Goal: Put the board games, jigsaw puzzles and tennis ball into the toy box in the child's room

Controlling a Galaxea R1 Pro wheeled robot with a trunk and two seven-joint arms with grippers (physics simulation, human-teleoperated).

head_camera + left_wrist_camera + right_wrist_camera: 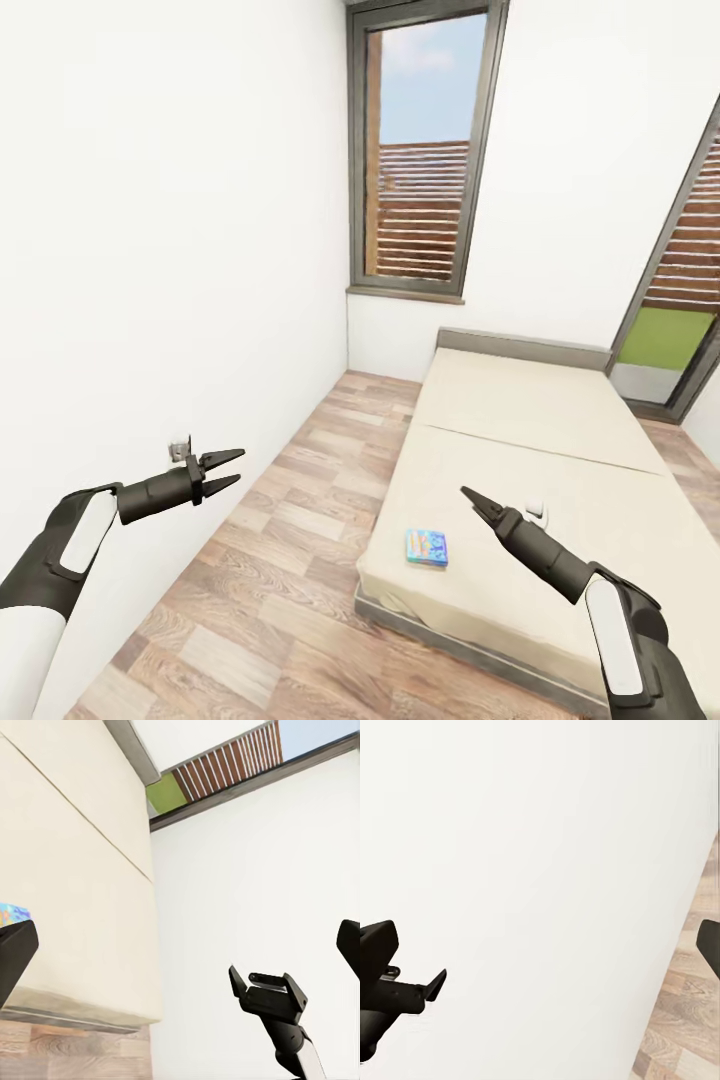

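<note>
Left gripper (228, 470): jaws spread, nothing between them, held in the air over the wood-plank floor (290, 560) close to the white side wall (150, 250). Right gripper (474, 500): the jaws read as one narrow black point in the head view, and in the left wrist view (259, 984) they are seen from an angle that does not settle it, so whether they are spread or pressed together cannot be told; nothing is seen held in them, and they hang over the near part of the bed (520, 450). Bed: beige mattress, dark grey frame, low grey headboard at the far end below the window wall. Board game (426, 547): one small blue-teal box, lying flat on the mattress near the near left corner, between the two arms and apart from both; its edge also shows in the left wrist view (13, 913). The small white thing seen against the mattress is part of the right gripper. Window (420, 150): tall, dark-framed, slatted fence outside. Progress, as judged: this game is not yet picked up and neither arm carries a toy. The robot stands by the bed with empty jaws, apparently ready to collect. Fetching this box and carrying it to the toy box are still to do.
</note>
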